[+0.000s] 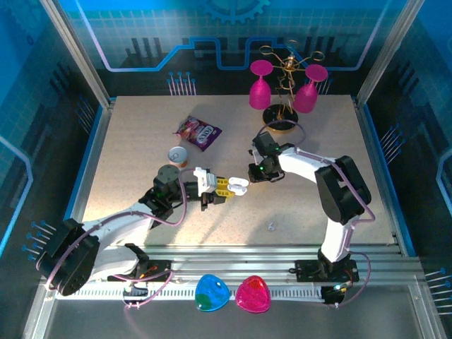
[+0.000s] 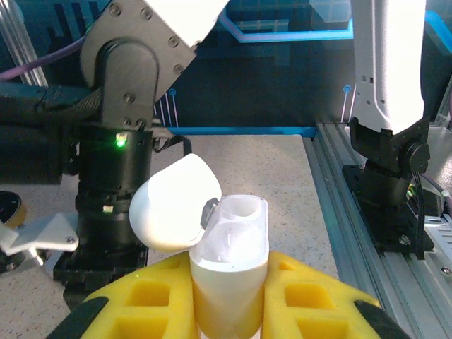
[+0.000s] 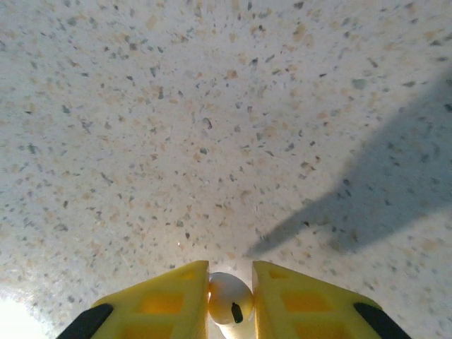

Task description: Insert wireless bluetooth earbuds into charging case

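holding the case (image 2: 229, 279) upright, the left gripper (image 2: 229, 296) was clamped fully on its lower shell. the lid (image 2: 173, 208) was swung open to the left and the wells looked empty. the right gripper (image 3: 229, 286) had its yellow fingers (image 3: 169, 300) drawn in almost all the way on one earbud (image 3: 229, 300), pinched at the very tips above bare table (image 3: 212, 106).

from above, the two grippers sat just beside each other near the middle of the table, the right one slightly farther and to the right of the case. the step in hand seemed to be the carry of the first earbud to the case, with nothing seated yet. the next move likely called for bringing the earbud over an open well, stem turned down, then a slow straight descent before the fingers let go. a second earbud (image 1: 271, 227) lay loose on the table, nearer and to the right, well apart from the case.

the raised lid was the closest edge, and a sideways approach could have knocked it, so coming from above looked safer. open room lay to the near and right. a purple packet (image 1: 199, 132) and a glass stand (image 1: 282, 116) stood far off, clear of the work.
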